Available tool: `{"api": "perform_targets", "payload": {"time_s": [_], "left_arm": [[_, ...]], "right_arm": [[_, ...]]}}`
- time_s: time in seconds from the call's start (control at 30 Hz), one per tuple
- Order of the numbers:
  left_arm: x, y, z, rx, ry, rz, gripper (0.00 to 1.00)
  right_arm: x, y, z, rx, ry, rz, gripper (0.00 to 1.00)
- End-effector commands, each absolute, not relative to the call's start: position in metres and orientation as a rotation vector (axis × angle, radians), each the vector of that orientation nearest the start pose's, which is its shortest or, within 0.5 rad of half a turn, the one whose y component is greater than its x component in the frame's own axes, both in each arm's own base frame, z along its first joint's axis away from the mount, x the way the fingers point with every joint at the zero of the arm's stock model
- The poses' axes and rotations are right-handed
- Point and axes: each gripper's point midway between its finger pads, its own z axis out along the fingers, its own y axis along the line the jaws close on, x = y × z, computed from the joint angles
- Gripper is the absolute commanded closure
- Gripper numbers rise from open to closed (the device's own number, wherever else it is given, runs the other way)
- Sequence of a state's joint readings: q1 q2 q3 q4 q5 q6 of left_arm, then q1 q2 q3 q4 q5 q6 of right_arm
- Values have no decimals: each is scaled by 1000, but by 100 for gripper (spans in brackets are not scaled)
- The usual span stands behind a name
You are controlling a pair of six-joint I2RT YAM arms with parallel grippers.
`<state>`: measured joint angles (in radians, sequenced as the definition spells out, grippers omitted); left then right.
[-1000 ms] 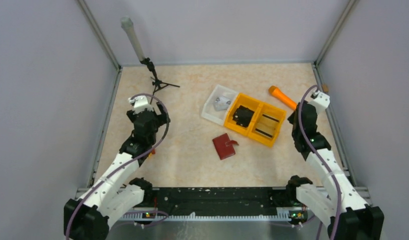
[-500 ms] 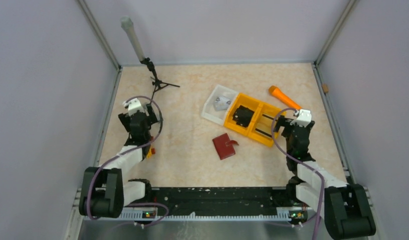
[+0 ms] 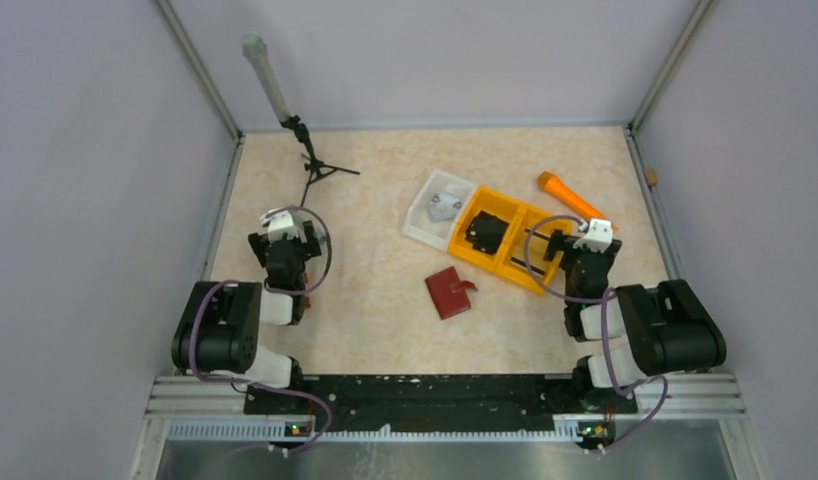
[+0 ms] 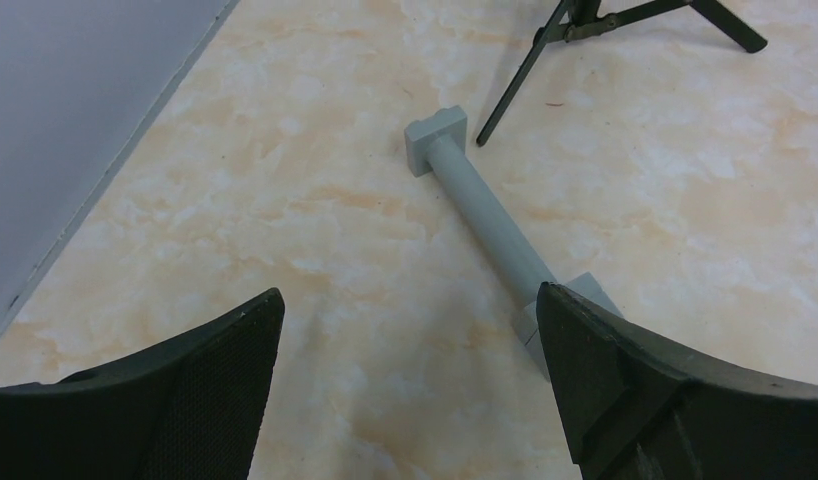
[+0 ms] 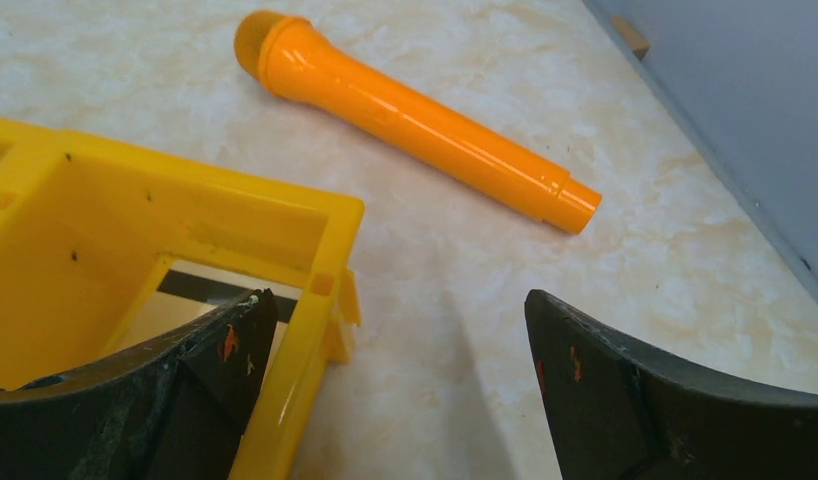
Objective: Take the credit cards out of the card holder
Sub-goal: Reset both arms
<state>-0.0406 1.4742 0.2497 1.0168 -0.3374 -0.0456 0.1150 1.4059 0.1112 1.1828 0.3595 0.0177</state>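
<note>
The dark red card holder [image 3: 447, 294] lies folded shut on the table, its strap tab to the right. Pale credit cards [image 3: 538, 252] with black stripes lie in the right compartment of the orange tray [image 3: 506, 270]. One of these cards [image 5: 171, 316] shows in the right wrist view. My right gripper [image 3: 573, 246] [image 5: 395, 297] is open and holds nothing. Its left finger hangs over the tray's right wall. My left gripper [image 3: 287, 243] [image 4: 407, 295] stands open and empty over bare table at the left, far from the holder.
A small black block [image 3: 485, 232] sits in the tray's left compartment. A white tray [image 3: 425, 196] with a grey item adjoins it. An orange microphone [image 5: 415, 115] lies beyond the right gripper. A grey rod [image 4: 490, 225] and a tripod [image 3: 315, 165] are ahead of the left gripper.
Both arms have folded back toward their bases. The right gripper has come down to the orange tray and opened wide. The card holder has not moved.
</note>
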Motion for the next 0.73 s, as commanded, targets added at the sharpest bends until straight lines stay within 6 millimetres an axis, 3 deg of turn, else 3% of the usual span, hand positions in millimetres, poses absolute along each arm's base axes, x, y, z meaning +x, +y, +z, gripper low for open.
{"api": "perform_targets", "payload": {"time_s": [0.0,0.07,0.17,0.7], "left_arm": [[384,37,109,-214,1650,168,1],[384,37,109,-213,1646,166,1],[383,38,110,-213,1645,169,1],[384,37,109,-211,1650,167,1]], "right_arm": [[354,-26,107,239,1593,-200,4],[356,-30,109,254,1576,-211,8],[356,-31,107,261,1585,-211,1],[356,-31,108,259,1582,-215,1]]}}
